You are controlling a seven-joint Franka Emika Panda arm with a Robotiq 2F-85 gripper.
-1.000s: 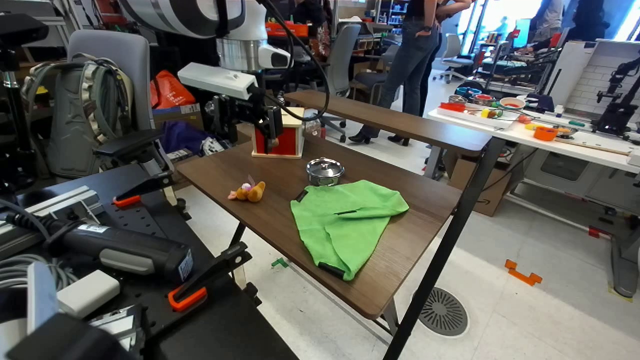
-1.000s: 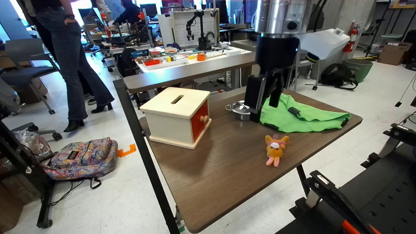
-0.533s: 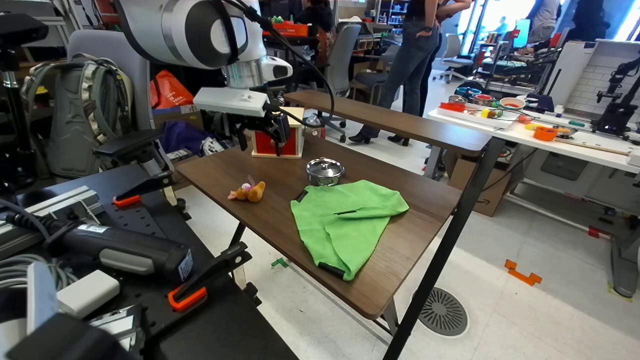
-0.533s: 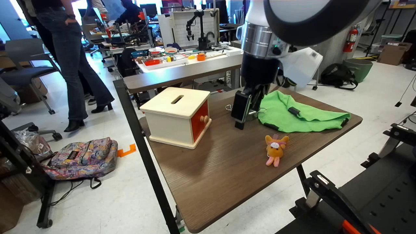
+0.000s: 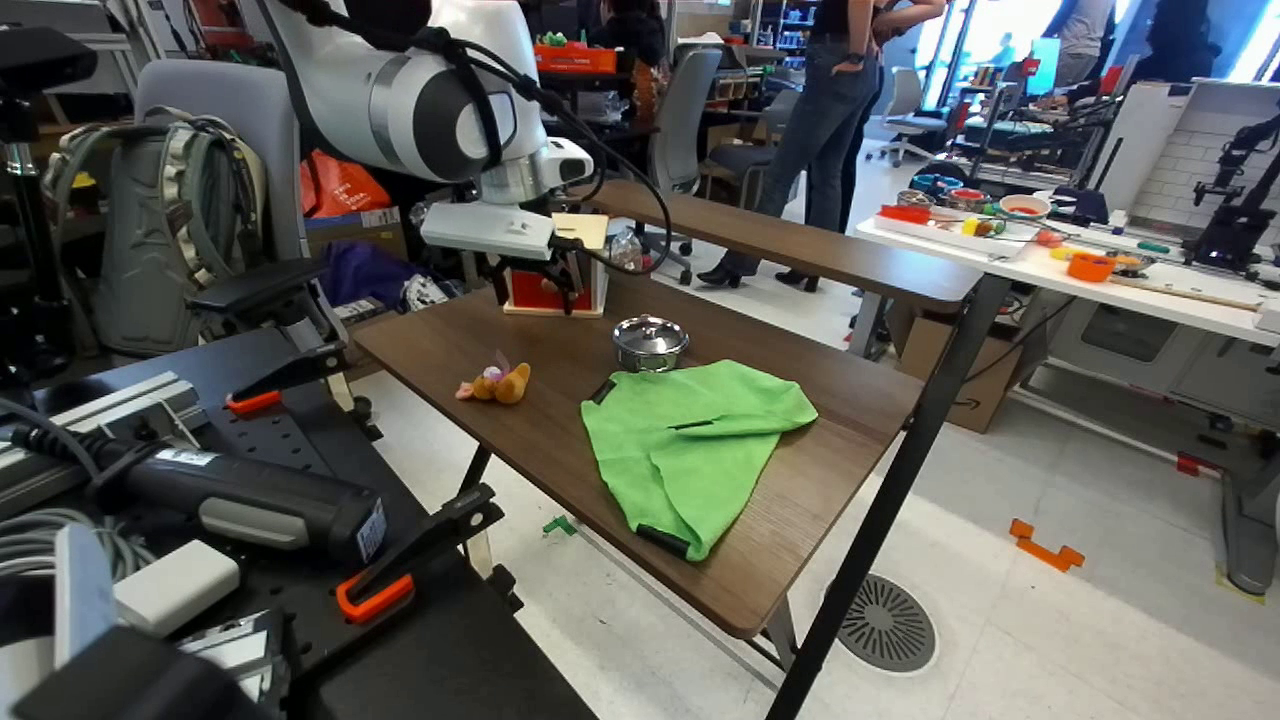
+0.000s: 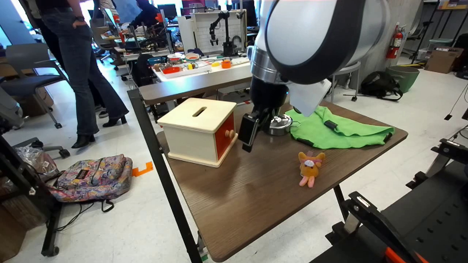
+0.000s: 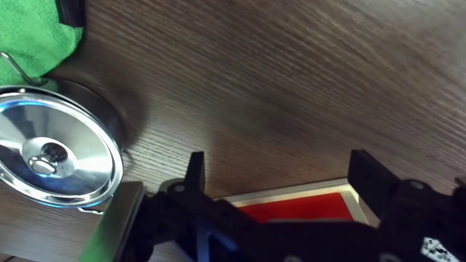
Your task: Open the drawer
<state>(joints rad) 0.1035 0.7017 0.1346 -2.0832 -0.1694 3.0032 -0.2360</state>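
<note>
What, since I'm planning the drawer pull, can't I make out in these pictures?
Inside of the drawer: hidden behind its closed red front in all views.
Knob, seen in an exterior view: hidden by the tool in the wrist view.
Metal pot and green cloth: cut off by the wrist view's left edge.
Robot arm: upper part cut off by the top edge in both exterior views.
</note>
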